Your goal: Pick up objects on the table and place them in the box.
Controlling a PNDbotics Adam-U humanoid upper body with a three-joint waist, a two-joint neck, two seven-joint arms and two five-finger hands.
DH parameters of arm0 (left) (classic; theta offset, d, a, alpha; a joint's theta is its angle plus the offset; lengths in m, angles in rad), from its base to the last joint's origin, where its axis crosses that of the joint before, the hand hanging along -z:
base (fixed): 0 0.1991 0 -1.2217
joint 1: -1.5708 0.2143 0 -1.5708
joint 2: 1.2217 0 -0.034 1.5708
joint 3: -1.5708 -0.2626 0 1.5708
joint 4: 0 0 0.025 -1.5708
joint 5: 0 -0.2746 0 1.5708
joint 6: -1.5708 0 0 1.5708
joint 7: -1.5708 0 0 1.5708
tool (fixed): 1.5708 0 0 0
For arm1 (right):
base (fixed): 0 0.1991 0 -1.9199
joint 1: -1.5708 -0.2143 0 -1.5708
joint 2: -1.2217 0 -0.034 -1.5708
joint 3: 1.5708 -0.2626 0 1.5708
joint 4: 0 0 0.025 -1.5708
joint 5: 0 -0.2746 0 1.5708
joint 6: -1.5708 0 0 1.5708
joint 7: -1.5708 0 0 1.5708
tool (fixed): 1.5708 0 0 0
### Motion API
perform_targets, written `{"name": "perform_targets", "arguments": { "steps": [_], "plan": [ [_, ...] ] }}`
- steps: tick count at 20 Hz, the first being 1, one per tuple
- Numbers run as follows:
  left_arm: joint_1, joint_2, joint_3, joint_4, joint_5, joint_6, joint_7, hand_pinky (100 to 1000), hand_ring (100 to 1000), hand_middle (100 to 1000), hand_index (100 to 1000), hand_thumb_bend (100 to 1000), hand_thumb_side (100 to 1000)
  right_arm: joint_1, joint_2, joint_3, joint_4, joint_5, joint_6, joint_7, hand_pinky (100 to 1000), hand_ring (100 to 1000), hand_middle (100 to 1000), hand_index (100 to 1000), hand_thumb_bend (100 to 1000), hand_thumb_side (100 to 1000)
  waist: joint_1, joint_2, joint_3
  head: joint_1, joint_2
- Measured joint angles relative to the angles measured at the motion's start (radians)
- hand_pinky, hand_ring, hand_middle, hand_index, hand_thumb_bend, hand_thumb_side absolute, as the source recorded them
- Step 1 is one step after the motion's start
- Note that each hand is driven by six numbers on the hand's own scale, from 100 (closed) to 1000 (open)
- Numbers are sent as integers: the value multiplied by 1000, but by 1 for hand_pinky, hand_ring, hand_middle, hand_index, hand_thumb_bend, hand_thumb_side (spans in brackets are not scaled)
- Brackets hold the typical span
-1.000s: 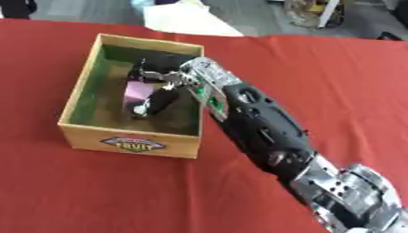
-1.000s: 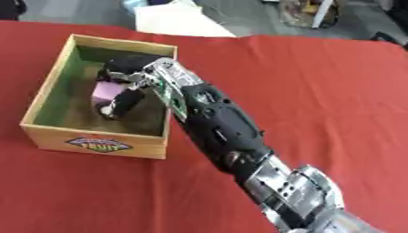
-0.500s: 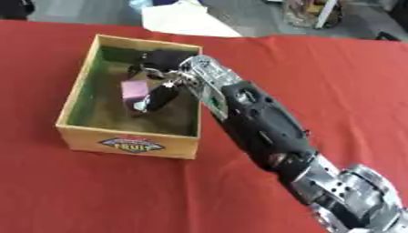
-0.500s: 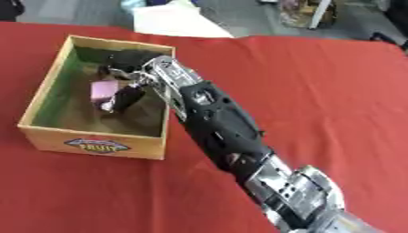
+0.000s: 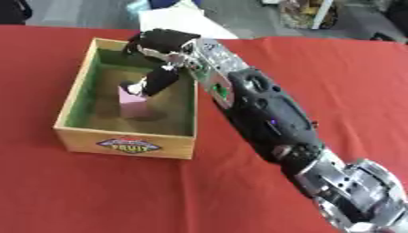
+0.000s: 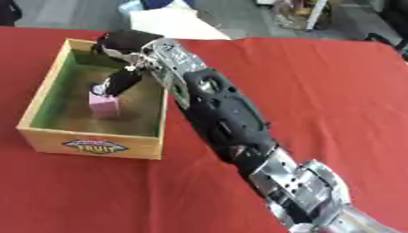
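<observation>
Where the wooden box (image 5: 126,142) with its "FRUIT" label sits on the red tablecloth (image 5: 334,73), the left eye view shows the right hand (image 5: 162,43) reaching over the box's far right corner, fingers curled downward with the thumb's tip touching the top of a pink block (image 5: 134,101) that stands on the box's brown floor. In the right eye view the same block stands upright near the box's middle, and whether the fingers still pinch it I cannot tell.

A red-covered table (image 5: 334,77) carries 1 wooden box (image 5: 124,139).
</observation>
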Motion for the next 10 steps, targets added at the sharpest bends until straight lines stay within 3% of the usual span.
{"name": "perform_targets", "arguments": {
  "steps": [4, 7, 10],
  "plan": [
    [10, 0, 1, 0, 0, 2, 2, 527, 668, 587, 791, 100, 786, 6, -76, 0, -134, -106, 26, 25, 800, 770, 770, 867, 100, 721, 4, -10, -17, 14, 9],
    [15, 0, 3, 0, -2, 3, 5, 527, 669, 588, 791, 100, 785, 34, -152, -1, -263, -198, 57, 40, 801, 767, 769, 865, 100, 744, 12, -18, -31, 27, 17],
    [20, 0, 6, 0, -4, 2, 8, 527, 669, 588, 791, 100, 783, 72, -236, -7, -388, -271, 96, 41, 798, 750, 765, 852, 100, 825, 22, -21, -43, 44, 25]
  ]
}}
